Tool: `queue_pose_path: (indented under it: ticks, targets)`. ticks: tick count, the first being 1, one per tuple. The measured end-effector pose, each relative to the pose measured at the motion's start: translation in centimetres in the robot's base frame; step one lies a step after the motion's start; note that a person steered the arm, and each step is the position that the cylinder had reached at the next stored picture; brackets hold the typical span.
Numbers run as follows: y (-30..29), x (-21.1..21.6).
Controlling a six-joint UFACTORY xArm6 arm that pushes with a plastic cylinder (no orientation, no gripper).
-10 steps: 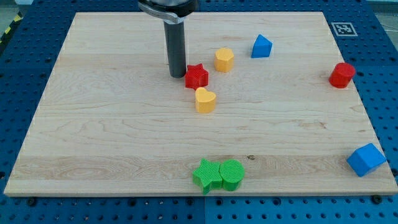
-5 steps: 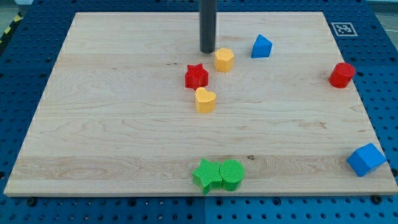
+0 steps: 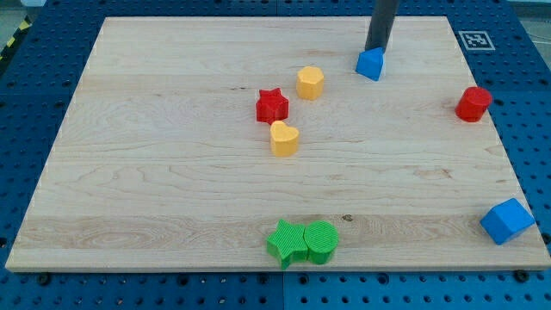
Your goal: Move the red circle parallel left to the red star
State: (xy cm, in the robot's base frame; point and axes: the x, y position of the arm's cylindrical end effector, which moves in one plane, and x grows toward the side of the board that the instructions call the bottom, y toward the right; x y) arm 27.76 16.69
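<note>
Tip: my tip (image 3: 376, 50) is the lower end of a bare dark rod, with no claw to release or clench; it stands at the far side of the board, touching or just behind the blue triangular block, far right of the red star.
Red circle: red circle (image 3: 473, 103), upright near the board's right edge, well apart from the tip and from the red star.
Red star: red star (image 3: 272, 105), left of centre, between the two yellow blocks.
Blue triangular block: blue triangular block (image 3: 371, 63), far side, just right of centre.
Yellow hexagon: yellow hexagon (image 3: 310, 83), just right of the red star and slightly farther.
Yellow heart: yellow heart (image 3: 283, 138), just nearer than the red star.
Green pair: green star (image 3: 286, 242) and green circle (image 3: 320, 241), touching, at the near edge.
Blue cube: blue cube (image 3: 506, 220), near right corner.
Board: wooden board (image 3: 155, 172) on a blue perforated table (image 3: 26, 95).
</note>
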Motion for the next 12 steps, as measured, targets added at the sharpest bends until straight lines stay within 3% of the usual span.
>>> queue_pose_path:
  ticks: [5, 6, 9, 10, 12]
  targets:
    - [17.1, 2.7]
    - [17.5, 5.2]
    - [16.4, 18.9]
    - [15.7, 17.9]
    - [17.8, 11.0]
